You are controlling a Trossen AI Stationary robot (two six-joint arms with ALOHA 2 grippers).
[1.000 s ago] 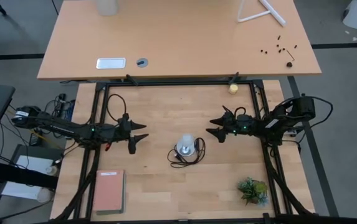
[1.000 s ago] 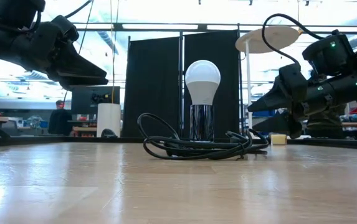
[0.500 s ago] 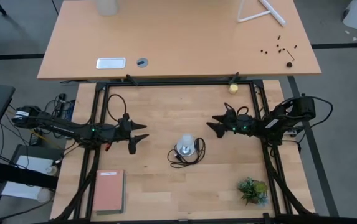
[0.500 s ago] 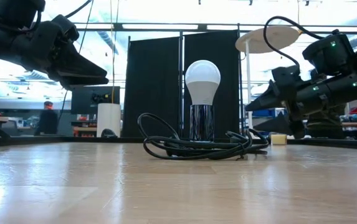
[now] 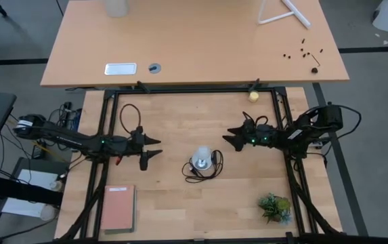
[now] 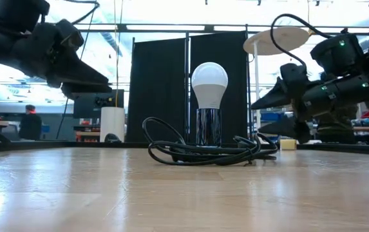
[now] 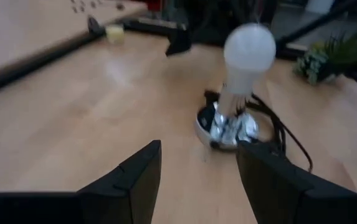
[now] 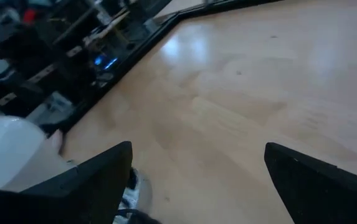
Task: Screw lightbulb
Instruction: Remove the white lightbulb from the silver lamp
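The white lightbulb [image 6: 209,80] stands upright with its narrow base in the round silver socket [image 6: 208,127], near the middle of the wooden table; it also shows in the high view [image 5: 200,157]. My left gripper [image 5: 154,148] hovers open to the bulb's left, pointing at it, and its wrist view shows the lightbulb [image 7: 248,50] ahead of the gripper [image 7: 197,180]. My right gripper [image 5: 227,135] hovers open to the bulb's right and a little farther back. Its wrist view catches the lightbulb [image 8: 4,149] beside the gripper [image 8: 197,180].
A black cord [image 6: 203,151] coils around the socket on the table. A yellowish block [image 5: 253,96] lies at the far edge. A small plant [image 5: 275,207] stands near right, and a red book [image 5: 119,207] lies near left. A black frame [image 5: 194,89] borders the table.
My right gripper has rolled a little about its own axis while staying where it was. Both grippers' openings look the same.
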